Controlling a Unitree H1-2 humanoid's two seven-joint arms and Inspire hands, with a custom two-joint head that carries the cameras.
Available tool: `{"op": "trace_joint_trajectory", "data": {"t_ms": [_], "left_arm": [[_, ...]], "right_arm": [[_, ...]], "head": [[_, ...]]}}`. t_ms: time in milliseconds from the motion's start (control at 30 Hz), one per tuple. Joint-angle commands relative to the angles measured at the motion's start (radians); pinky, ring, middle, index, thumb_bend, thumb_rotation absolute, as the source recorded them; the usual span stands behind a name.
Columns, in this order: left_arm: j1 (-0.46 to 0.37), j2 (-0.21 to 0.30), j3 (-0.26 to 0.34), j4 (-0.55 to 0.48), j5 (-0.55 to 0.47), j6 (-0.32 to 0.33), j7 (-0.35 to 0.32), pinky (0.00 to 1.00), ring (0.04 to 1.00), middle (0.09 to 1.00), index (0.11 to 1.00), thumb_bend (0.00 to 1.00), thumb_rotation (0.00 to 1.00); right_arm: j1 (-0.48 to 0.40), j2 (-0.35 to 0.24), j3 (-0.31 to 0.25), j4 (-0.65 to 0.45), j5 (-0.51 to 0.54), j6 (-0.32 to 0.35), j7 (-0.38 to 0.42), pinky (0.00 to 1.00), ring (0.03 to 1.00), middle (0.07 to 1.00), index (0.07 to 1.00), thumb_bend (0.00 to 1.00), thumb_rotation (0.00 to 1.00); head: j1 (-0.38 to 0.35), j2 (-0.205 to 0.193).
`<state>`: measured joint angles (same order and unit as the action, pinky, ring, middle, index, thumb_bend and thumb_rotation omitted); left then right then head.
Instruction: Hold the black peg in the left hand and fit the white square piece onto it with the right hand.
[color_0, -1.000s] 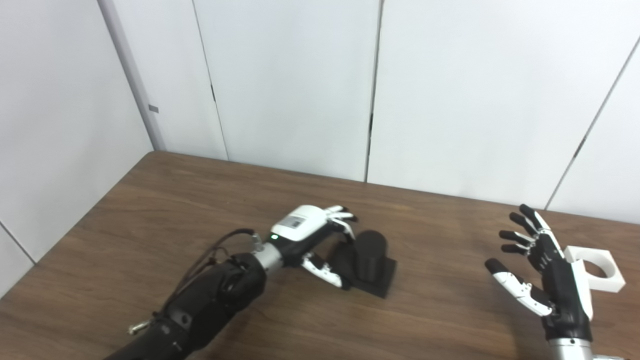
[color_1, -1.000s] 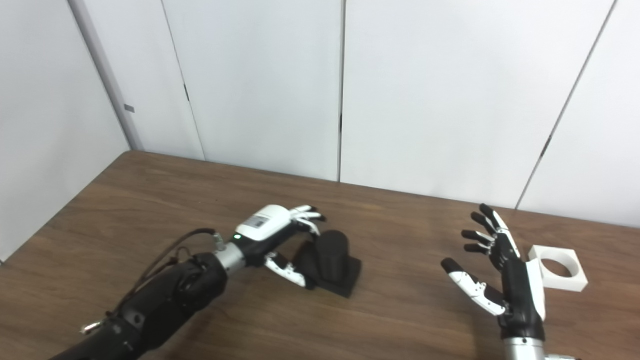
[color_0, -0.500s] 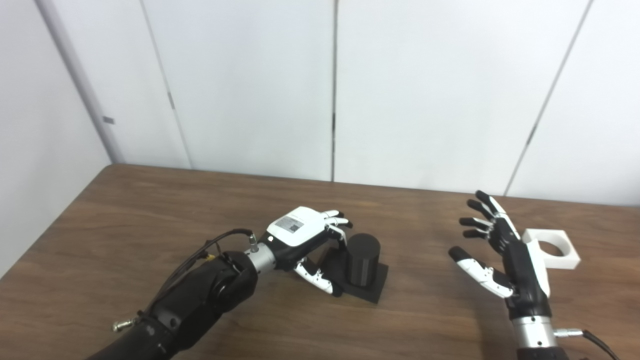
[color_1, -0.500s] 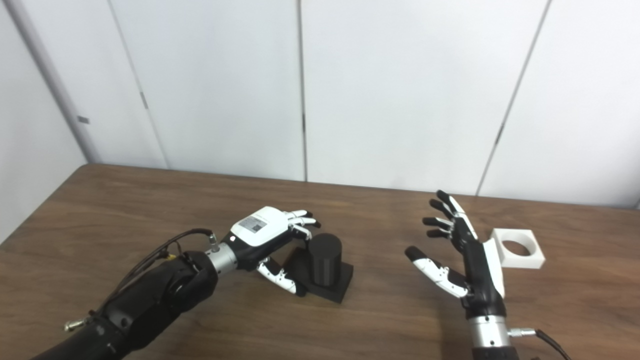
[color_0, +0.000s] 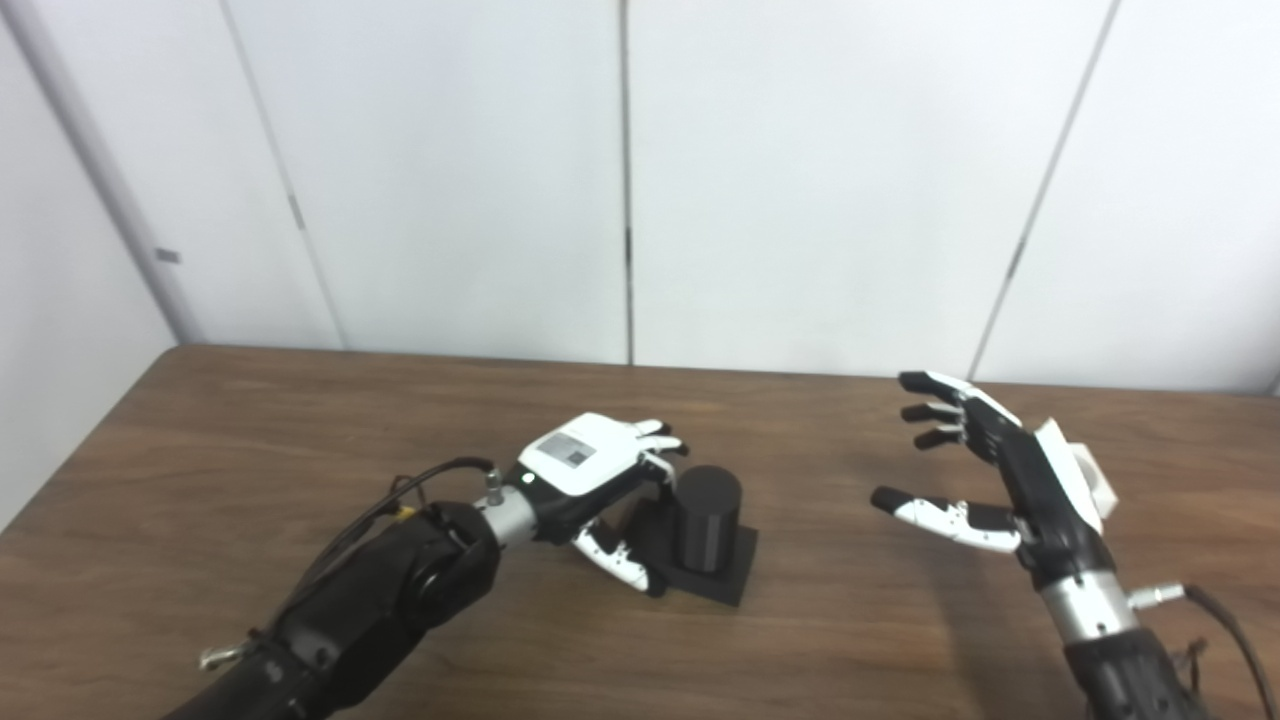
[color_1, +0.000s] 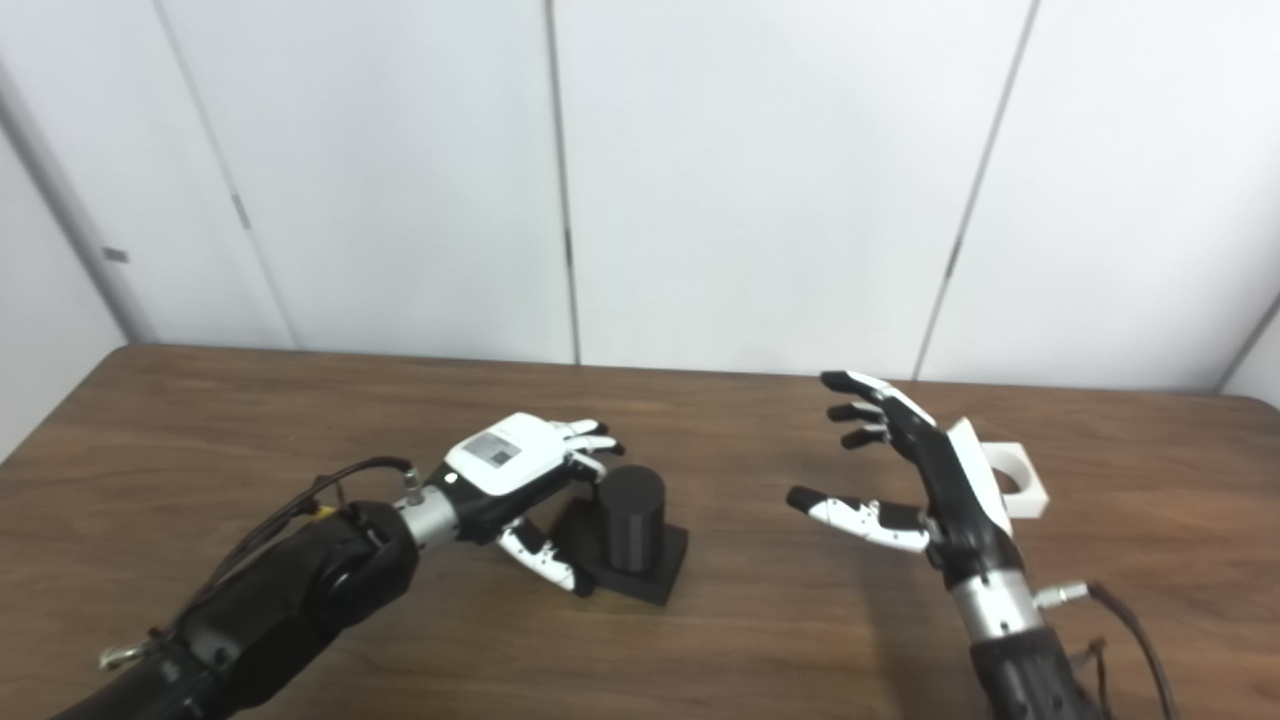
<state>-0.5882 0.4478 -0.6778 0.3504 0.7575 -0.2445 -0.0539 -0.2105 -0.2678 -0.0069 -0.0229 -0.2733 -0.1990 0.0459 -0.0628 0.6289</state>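
The desk (color_0: 250, 440) is dark wood grain with a soft sheen. The peg (color_0: 706, 518) and its base look like matt black plastic. The square piece (color_1: 1015, 480) is smooth matt white plastic. Each robot hand, left (color_0: 590, 470) and right (color_0: 1000, 470), has glossy black and white plastic shells with bare metal wrists.

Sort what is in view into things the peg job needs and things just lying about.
Needed for the job:
black peg on its square base
white square piece
left hand, at the peg
right hand, open, in front of the white piece

Just lying about:
nothing but the table itself
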Motion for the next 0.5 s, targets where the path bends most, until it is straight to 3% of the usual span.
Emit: {"op": "trace_joint_trajectory", "data": {"t_ms": [0,133,267,467], "left_arm": [[0.065,0.012,-0.065,0.025,0.076,-0.031,-0.085,0.88,0.948,0.900,0.492,0.52,0.08],[0.073,0.028,-0.057,0.022,0.075,-0.061,-0.055,0.86,0.934,0.890,0.492,0.52,0.08],[0.082,0.043,-0.053,0.019,0.076,-0.070,-0.050,0.85,0.926,0.878,0.492,0.52,0.08],[0.095,0.070,-0.044,0.012,0.068,-0.099,-0.050,0.84,0.921,0.877,0.492,0.52,0.08]], "right_arm": [[-0.057,-0.052,0.004,-0.061,-0.079,0.033,0.011,0.68,0.790,0.820,0.766,0.60,0.24],[-0.075,-0.107,0.011,-0.100,-0.184,0.093,0.026,0.75,0.826,0.821,0.738,0.62,0.18],[-0.088,-0.157,0.005,-0.145,-0.212,0.172,0.080,0.73,0.857,0.859,0.749,0.63,0.14],[-0.105,-0.204,0.025,-0.199,-0.251,0.294,0.177,0.71,0.893,0.924,0.798,0.68,0.18]], "head": [[-0.026,-0.002],[-0.076,-0.004],[-0.133,-0.010],[-0.227,-0.031]]}}
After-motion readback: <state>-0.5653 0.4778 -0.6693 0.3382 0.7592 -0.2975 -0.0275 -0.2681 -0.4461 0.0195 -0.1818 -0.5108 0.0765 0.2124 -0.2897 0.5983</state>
